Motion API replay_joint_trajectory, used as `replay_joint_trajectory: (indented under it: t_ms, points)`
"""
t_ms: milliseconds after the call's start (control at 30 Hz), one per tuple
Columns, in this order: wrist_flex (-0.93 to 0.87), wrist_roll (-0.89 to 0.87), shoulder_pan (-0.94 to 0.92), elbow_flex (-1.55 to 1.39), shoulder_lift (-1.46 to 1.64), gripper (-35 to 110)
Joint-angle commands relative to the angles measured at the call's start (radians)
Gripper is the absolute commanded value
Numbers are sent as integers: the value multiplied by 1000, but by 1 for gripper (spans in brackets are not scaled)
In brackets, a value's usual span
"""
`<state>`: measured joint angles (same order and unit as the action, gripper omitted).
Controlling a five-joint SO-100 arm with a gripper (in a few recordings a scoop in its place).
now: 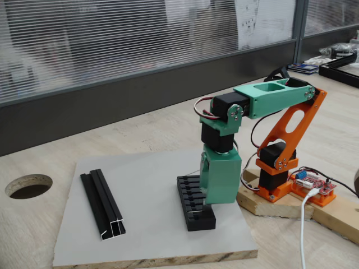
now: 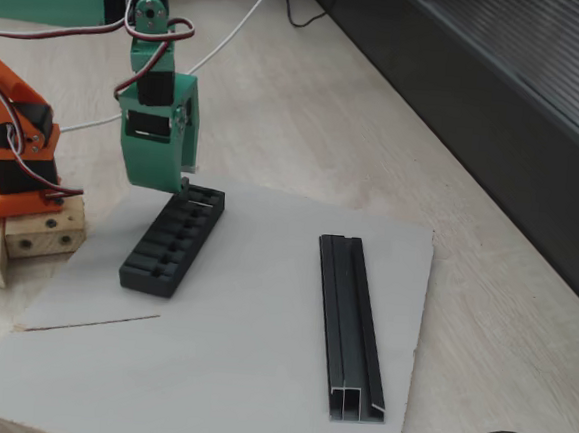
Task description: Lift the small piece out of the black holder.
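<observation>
The green gripper (image 1: 212, 203) points straight down over the black holder (image 1: 194, 203), which lies on a grey board (image 1: 151, 235) set on the pale wooden table (image 1: 50, 162). In one fixed view the gripper's green body covers the right side of the slotted block, its lower end down at the level of the block's top, toward the end of the block at about 5 o'clock. In the other fixed view the gripper (image 2: 179, 182) comes down at the far end of the holder (image 2: 172, 239), at about 1 o'clock along the block, with its tip touching or just above the last slots; the block's remaining slots run away from it toward 7 o'clock. A thin pale glint lies across the end slot just beside the tip, which may be the small piece (image 2: 202, 204), though it is too small to make out its shape. The jaws are part open, but whether they grip anything, I cannot tell, since the gripper's body hides the fingertips. A long black channel rail (image 2: 349, 327) lies well apart on the same board, at about 4 o'clock from the holder in this view. A round hole (image 1: 28, 186) is cut in the table beyond the board.
</observation>
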<state>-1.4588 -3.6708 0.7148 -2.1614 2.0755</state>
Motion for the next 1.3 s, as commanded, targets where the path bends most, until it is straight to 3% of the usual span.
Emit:
replay_joint_trajectory:
  t_ms: [0, 233, 1267]
  points:
    - [-12, 2, 5, -20, 23, 34]
    - [-3, 127, -9, -20, 9, 35]
    - [-2, 26, 0, -20, 6, 35]
